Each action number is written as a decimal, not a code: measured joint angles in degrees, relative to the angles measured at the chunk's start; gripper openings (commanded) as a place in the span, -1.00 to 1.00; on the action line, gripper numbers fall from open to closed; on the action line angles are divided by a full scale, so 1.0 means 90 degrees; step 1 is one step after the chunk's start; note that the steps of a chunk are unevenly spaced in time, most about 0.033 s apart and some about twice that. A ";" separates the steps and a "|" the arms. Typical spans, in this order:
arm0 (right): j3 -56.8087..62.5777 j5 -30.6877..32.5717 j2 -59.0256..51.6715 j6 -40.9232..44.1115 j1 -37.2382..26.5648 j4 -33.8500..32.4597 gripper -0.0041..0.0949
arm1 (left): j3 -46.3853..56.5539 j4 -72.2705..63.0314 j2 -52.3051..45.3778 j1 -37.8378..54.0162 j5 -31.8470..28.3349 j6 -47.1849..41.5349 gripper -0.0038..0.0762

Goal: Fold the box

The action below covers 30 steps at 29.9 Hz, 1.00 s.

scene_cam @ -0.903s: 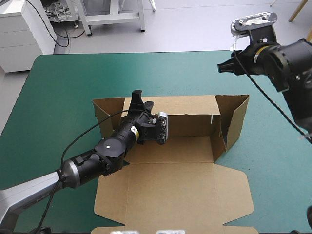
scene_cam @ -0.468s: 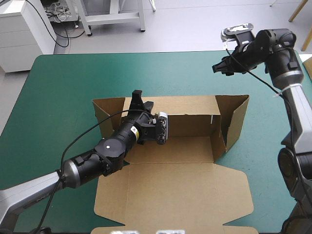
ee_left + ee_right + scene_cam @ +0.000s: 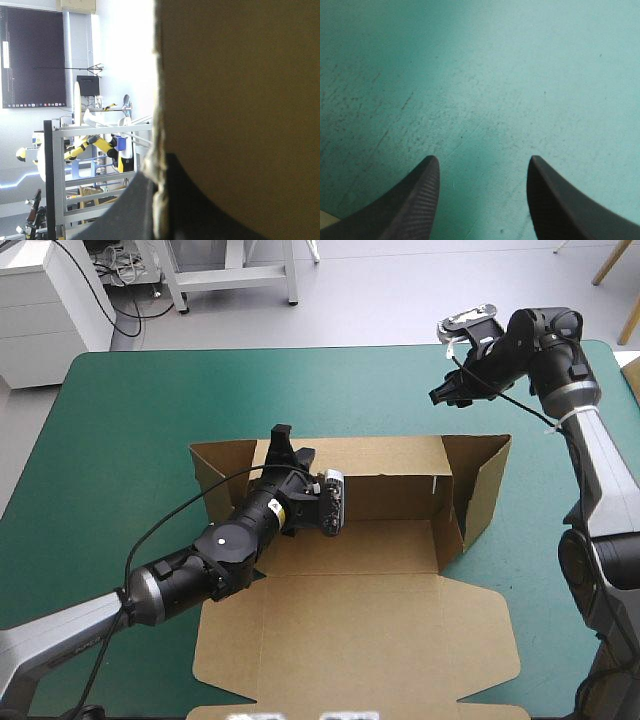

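Observation:
The brown box (image 3: 380, 610) lies mid-table with its back wall and both side flaps raised and its lid flat toward the front edge. My left gripper (image 3: 281, 440) sits on the top edge of the back wall near its left corner. In the left wrist view the left gripper (image 3: 159, 165) is shut on the box, with the board wall (image 3: 240, 100) running between the black fingers. My right gripper (image 3: 440, 395) hangs above the cover just beyond the box's far right corner. It is open, and only teal-green cover (image 3: 480, 75) shows between the fingers of the right gripper (image 3: 482, 162).
The right side flap (image 3: 485, 485) stands angled outward below the right gripper. Bare teal-green cover (image 3: 120, 440) stretches left of the box and along the far edge. The left arm lies across the box's left flap and floor.
The right arm has swung in from the right, bringing its gripper slightly left and lower over the far side of the table. The left gripper and the box have not moved.

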 measured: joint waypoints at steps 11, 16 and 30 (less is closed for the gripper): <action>0.0116 -0.0008 -0.0100 0.0193 0.0000 0.0341 0.07 | 0.0000 0.0000 0.0000 0.0000 -0.0006 -0.0062 -0.92; 0.1069 -0.0023 -0.0517 0.0174 0.0000 0.0358 0.07 | 0.0000 0.0000 0.0000 0.0000 -0.0006 -0.0062 -0.92; 0.2421 -0.0106 -0.1456 0.0025 0.0000 0.0696 0.06 | 0.0000 0.0000 0.0000 0.0000 -0.0006 -0.0065 -0.92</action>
